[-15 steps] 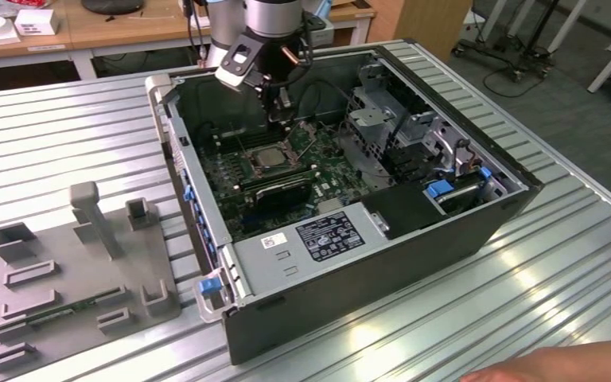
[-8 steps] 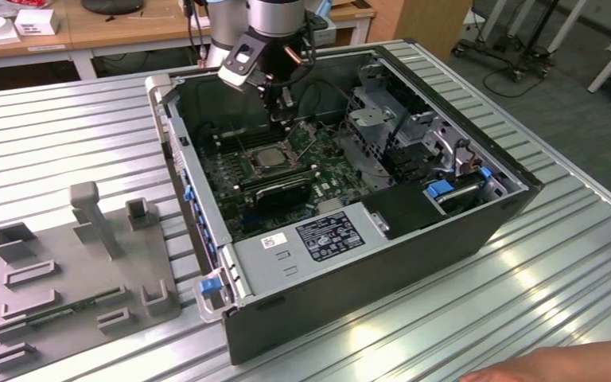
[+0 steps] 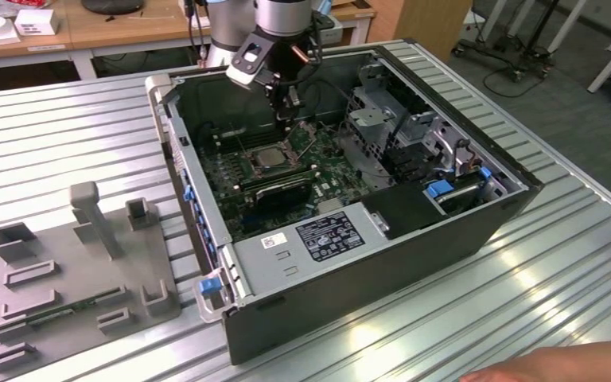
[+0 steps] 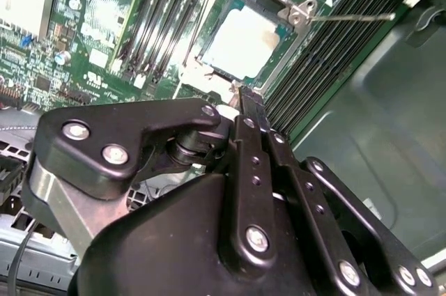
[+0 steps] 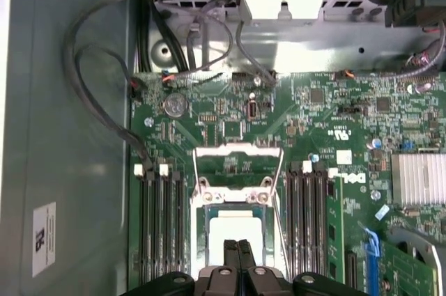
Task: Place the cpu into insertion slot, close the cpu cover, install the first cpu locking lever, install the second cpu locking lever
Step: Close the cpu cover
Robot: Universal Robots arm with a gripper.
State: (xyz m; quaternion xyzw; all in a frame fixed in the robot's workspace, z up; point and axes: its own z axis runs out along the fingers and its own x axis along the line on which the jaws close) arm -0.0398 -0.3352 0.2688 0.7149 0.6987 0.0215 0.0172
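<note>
Inside the insertion slot [image 5: 203, 230] on the green mobo [image 5: 320, 115], the cpu [image 5: 235, 230] lies flat, pale face up. The cpu cover [image 5: 237, 150] stands tipped open just beyond it, not over the chip. The gripper [image 5: 238, 244] hangs close over the cpu's edge, fingers pinched together w/ nothing between; can't tell if it touches. Memory slots [image 5: 160, 219] flank both sides, all inside the open pc case [image 3: 412, 255] on the slatted table [image 3: 72, 119].

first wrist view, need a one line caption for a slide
Shut gripper above the cpu lying in the slot, memory slots on both sides.
</note>
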